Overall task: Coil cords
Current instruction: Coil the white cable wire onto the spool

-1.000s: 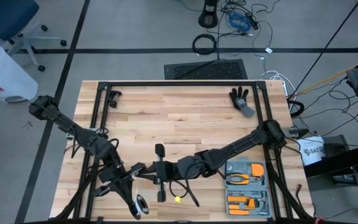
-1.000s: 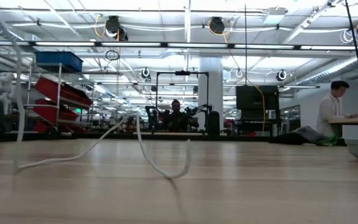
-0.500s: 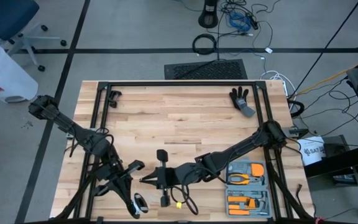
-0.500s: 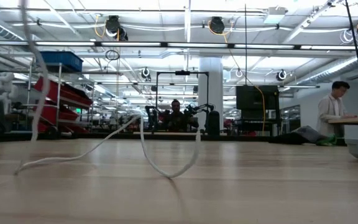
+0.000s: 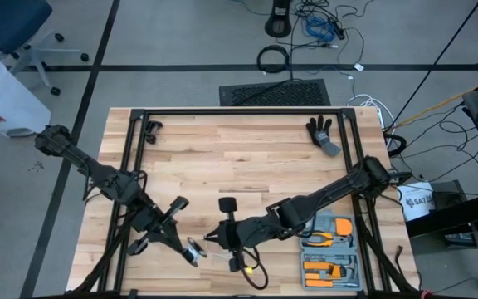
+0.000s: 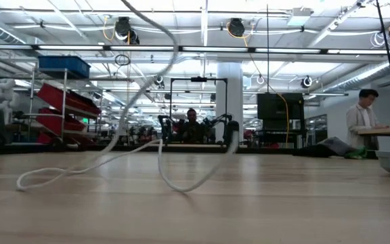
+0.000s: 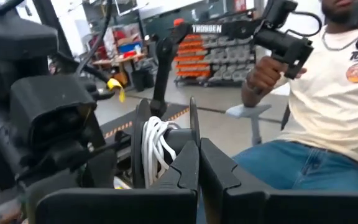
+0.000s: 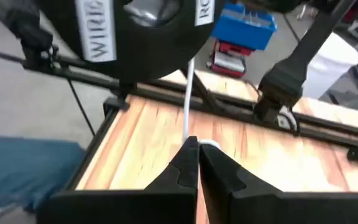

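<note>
Reel (image 7: 160, 152) lifted near tabletop's front edge, clamped edge-on in left gripper (image 5: 191, 249), some white cord (image 6: 124, 108) wound. Right gripper (image 8: 194, 163) closed on cord just beside reel. Best: keep cord taut, feed turns into groove.

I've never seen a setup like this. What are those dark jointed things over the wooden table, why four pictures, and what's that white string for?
They are two robot arms. One picture looks down from above, one skims the tabletop, and one sits on each wrist. The left gripper is shut on a small black reel already wound with some white cord. The right gripper pinches that cord just beside it, near the table's front edge. The rest of the cord trails loose across the wood. A tool case and a black glove also lie there.
</note>
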Tool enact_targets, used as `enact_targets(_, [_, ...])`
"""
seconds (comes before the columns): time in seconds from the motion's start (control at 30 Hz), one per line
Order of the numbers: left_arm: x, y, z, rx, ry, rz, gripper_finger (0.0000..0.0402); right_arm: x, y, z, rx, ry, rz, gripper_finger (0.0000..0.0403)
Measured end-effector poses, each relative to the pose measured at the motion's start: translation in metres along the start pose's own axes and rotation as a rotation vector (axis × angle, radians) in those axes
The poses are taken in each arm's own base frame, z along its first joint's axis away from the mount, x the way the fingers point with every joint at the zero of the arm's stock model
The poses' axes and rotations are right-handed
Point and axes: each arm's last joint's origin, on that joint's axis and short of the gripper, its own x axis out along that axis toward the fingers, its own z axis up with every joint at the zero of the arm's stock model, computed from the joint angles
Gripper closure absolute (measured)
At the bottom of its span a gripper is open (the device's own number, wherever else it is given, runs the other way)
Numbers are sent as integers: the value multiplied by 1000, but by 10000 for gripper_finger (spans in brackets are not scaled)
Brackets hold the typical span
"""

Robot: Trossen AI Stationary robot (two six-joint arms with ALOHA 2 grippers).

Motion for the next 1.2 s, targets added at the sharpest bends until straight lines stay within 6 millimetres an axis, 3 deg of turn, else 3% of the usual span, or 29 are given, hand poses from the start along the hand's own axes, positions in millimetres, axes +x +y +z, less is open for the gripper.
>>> enact_targets(0.2, [-5, 0, 3, 1, 3, 27, 400, -6, -3, -4, 3, 71, -23, 376])
enact_targets(0.47, [-5, 0, 3, 0, 6, 27, 400, -10, -6, -4, -26, 92, -105, 260])
enact_targets(0.6, [-5, 0, 3, 0, 7, 27, 400, -11, -2, -5, -33, 97, -94, 225])
enact_targets(0.77, [-8, 0, 5, 2, -1, 43, 400, -8, 15, -13, 0, 124, -97, 221])
enact_targets(0.93, [-12, 0, 10, 8, -25, 50, 400, 10, 32, -28, -34, 124, -196, 236])
enact_targets(1.2, [-13, 0, 11, 11, -27, 50, 400, 48, 28, -52, -55, 122, -255, 253])
